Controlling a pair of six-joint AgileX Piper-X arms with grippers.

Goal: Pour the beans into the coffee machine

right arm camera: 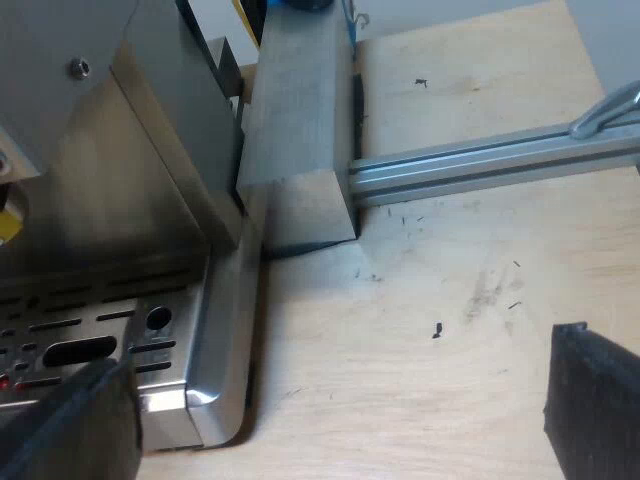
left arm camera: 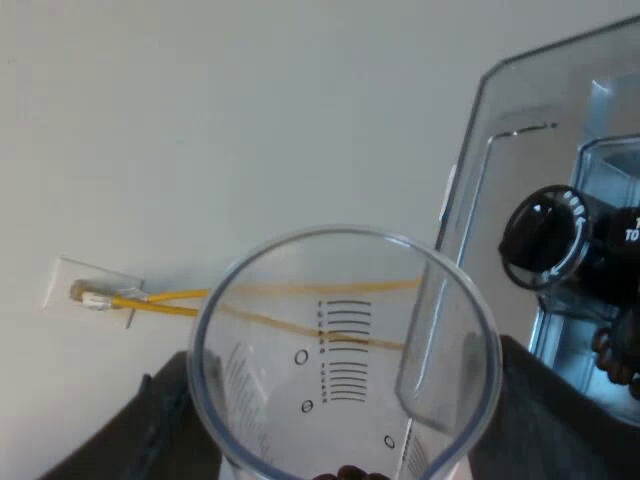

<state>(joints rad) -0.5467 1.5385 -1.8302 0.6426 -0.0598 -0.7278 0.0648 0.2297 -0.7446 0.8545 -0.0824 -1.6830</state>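
Seemingly we are not pouring just now: our left gripper (left arm camera: pixel 345 445) clamps the glass (left arm camera: pixel 345 330) between its dark fingers, with the rim just beside the hopper (left arm camera: pixel 520 160) wall. A few beans (left arm camera: pixel 350 472) sit at the glass's base. Brown ones seem to lie in the hopper below its black knob (left arm camera: pixel 545 238), but how many are left to pour we cannot tell. Our right gripper (right arm camera: pixel 330 415) hangs wide and empty over the table (right arm camera: pixel 450 300), near the machine (right arm camera: pixel 120 200). The glass bears graduation lines, their figures unreadable. By the knob, cut-off white letters read "TO".
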